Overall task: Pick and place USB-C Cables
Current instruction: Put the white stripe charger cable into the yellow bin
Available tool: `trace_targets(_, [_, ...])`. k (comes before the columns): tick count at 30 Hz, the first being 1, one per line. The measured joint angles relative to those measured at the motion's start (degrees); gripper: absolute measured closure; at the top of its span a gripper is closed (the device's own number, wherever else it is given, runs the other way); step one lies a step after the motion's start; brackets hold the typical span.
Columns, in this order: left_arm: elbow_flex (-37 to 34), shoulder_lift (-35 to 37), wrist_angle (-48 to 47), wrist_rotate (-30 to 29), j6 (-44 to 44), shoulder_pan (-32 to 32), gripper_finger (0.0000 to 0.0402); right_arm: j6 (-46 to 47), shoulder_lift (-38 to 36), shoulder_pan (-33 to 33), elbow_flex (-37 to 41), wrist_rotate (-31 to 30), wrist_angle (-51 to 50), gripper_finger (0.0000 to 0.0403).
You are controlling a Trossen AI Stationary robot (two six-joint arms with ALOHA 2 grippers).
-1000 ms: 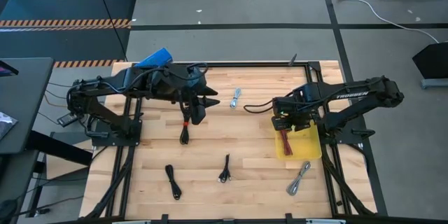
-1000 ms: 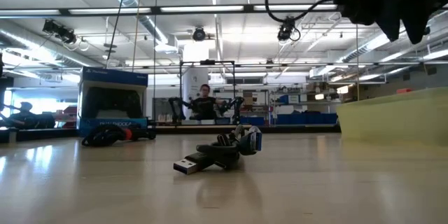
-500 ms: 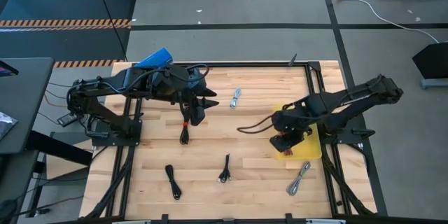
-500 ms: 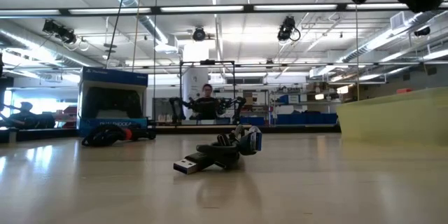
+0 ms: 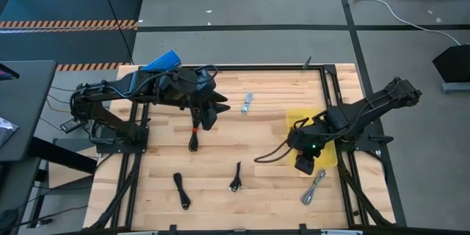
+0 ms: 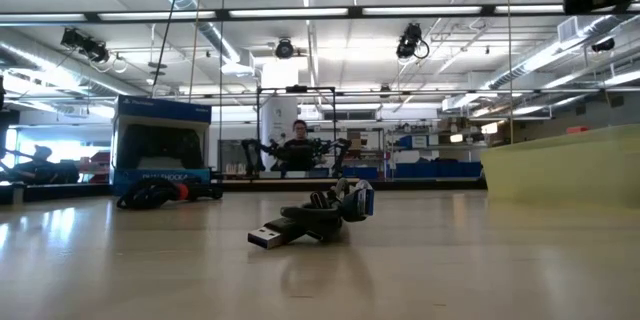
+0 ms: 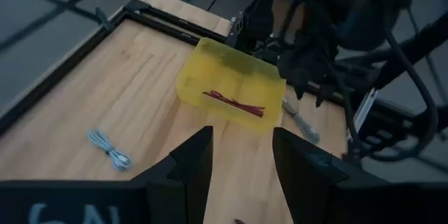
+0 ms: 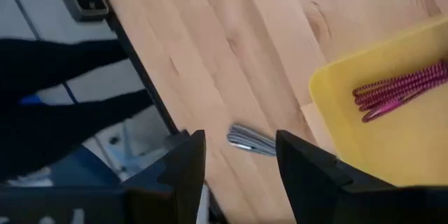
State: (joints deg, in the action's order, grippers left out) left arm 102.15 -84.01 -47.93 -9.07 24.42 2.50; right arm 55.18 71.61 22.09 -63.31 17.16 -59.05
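On the wooden table (image 5: 264,136), the left gripper (image 5: 208,111) hangs above a black cable (image 5: 194,142) lying lengthwise front to back, fingers parted and empty. A pale blue cable (image 5: 247,102) lies beyond. The thin maroon cable (image 7: 234,103) lies along the floor of the yellow bin (image 7: 231,84). The right gripper (image 5: 305,163), open and empty, has swung from over the bin toward the silver-grey cable (image 5: 314,186) near the front edge.

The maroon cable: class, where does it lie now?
The maroon cable lies inside the yellow bin at the table's right side, beside the right end effector.
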Motion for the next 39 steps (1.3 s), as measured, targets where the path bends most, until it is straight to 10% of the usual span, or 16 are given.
trace_targets(17, [0.00,0.00,-3.18,-1.41,9.43,-0.02,0.0246,-18.69,1.76,12.56,0.00,-2.23,-1.47,0.0223])
trace_targets(39, [0.00,0.00,-3.44,-1.39,13.91,3.07,0.0246,-29.63,25.09,18.45,0.00,0.68,3.47,0.0176])
